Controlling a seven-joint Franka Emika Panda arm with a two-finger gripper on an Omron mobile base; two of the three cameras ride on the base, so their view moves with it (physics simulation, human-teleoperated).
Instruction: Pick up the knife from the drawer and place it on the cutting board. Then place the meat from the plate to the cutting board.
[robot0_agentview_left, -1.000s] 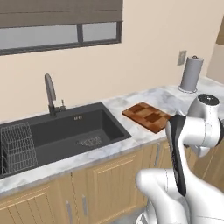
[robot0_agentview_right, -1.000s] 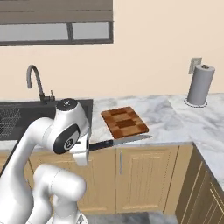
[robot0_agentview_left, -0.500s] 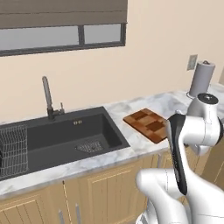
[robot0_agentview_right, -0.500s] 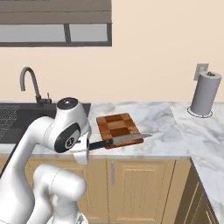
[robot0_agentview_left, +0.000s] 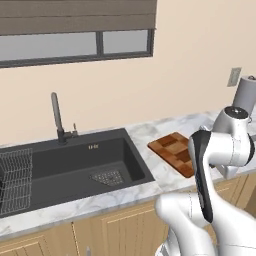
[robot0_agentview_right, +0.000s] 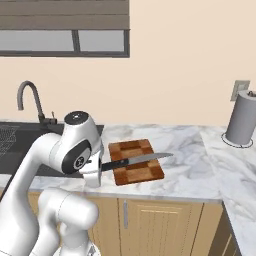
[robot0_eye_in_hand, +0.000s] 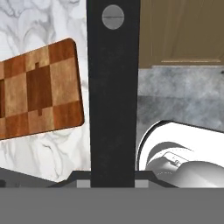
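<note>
End effector (robot0_agentview_right: 98, 170) clenched on knife (robot0_agentview_right: 134, 161) by the dark handle, blade reaching out level in front of the cutting board (robot0_agentview_right: 135, 161). Risk judged: knife is still outside board's near edge, so early release drops knife onto marble surface (robot0_agentview_right: 190, 160) or over its front.

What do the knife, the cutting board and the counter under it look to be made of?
The knife, held in the shut pincer: blade looks like smooth grey metal with a pale sheen; handle is matte black, plastic or dark wood, with a round grey rivet. The cutting board: reddish-brown wood in checkered lighter and darker blocks. The counter: white stone-like surface with grey veining, probably marble.
</note>
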